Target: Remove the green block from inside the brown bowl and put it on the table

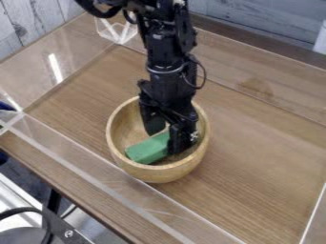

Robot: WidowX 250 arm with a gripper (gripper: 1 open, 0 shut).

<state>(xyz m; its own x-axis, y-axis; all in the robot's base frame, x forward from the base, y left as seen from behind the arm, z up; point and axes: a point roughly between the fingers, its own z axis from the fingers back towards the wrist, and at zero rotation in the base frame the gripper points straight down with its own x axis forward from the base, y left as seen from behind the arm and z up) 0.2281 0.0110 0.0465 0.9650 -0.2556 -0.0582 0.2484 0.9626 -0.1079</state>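
Note:
The brown bowl [128, 127] sits on the table [254, 181], near the front wall. Inside it lies the green block [148, 150], tilted against the bowl's inner wall. My gripper [169, 134] reaches down into the bowl from above, open, with one black finger on each side of the block's far end. The fingers [186, 132] hide part of the block. I cannot tell whether they touch it.
Clear acrylic walls [76, 186] edge the table on all sides. A clear bracket [118, 29] stands at the back left corner. Bare wood lies to the right of and behind the bowl.

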